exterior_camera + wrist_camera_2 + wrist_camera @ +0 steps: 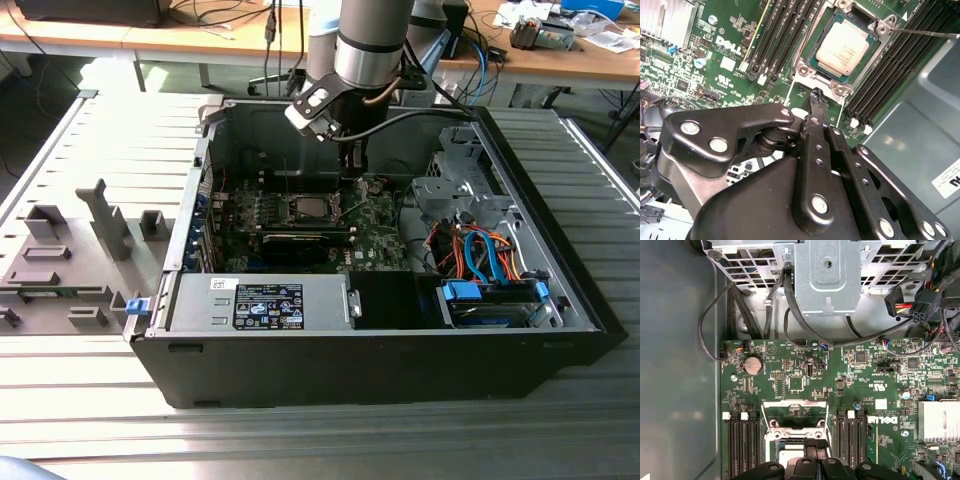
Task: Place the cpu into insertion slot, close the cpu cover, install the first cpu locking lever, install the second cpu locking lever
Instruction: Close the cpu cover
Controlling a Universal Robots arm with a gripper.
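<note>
- We see the gripper (816,97) closed tight with nothing held, its tip just beside the raised cover (790,434).
- The chip (842,47) lies flat in the socket (842,90), uncovered.
- We judge the chip light, stiff and fragile underneath, so grip it by the edges only. The cover looks thin, stiff and hinged.
- The computer case (350,365) is open and holds the circuit board (795,382), cables (480,250) and drive cage (827,270).
</note>
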